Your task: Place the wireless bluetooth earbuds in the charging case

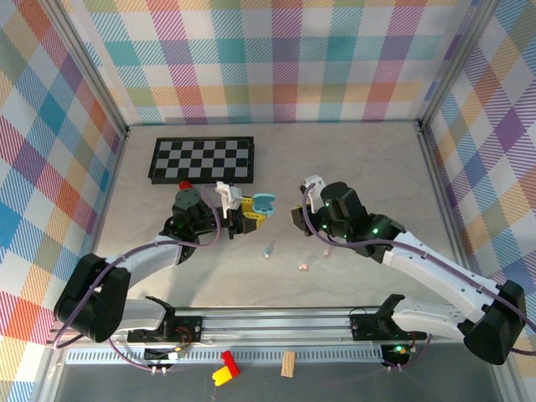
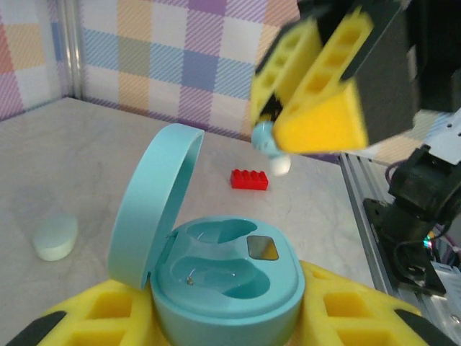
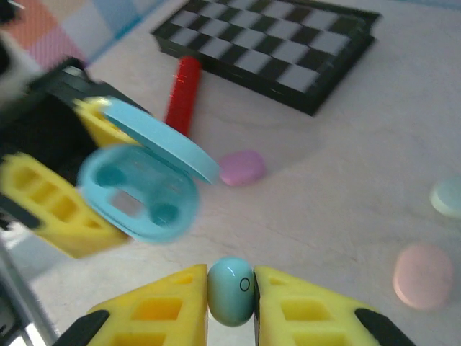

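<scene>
1. A tiny pale-blue plastic earbud (image 3: 230,295) sits low in the centre of the right wrist view. It is pinched between the two yellow fingers of the right gripper (image 3: 232,281), whose jaws are pressed tight against it.
2. In the left wrist view this earbud hangs upper right of centre, white tip down. It is above and to the right of the case and not touching it.
3. The pale-blue oval plastic charging case (image 2: 223,295) fills the lower centre of that view. It is open, with its lid (image 2: 155,205) tipped up on the left and two moulded hollows facing upward.
4. The left gripper (image 2: 227,324) is clamped on the case, one yellow finger on either side of its base.
5. In the top view both grippers meet near the middle of the frame, the case just left of centre.
6. Just below them on the pale grey table (image 1: 368,167) lie three small loose items, one pale blue (image 1: 268,249) and two pink (image 1: 303,266).
7. A black-and-white folding checkerboard (image 1: 201,159) lies toward the upper left.
8. The right wrist view also shows a red cylinder, a lilac oval case (image 3: 241,167), a pink oval case (image 3: 423,275) and a mint oval case (image 3: 448,196).
</scene>
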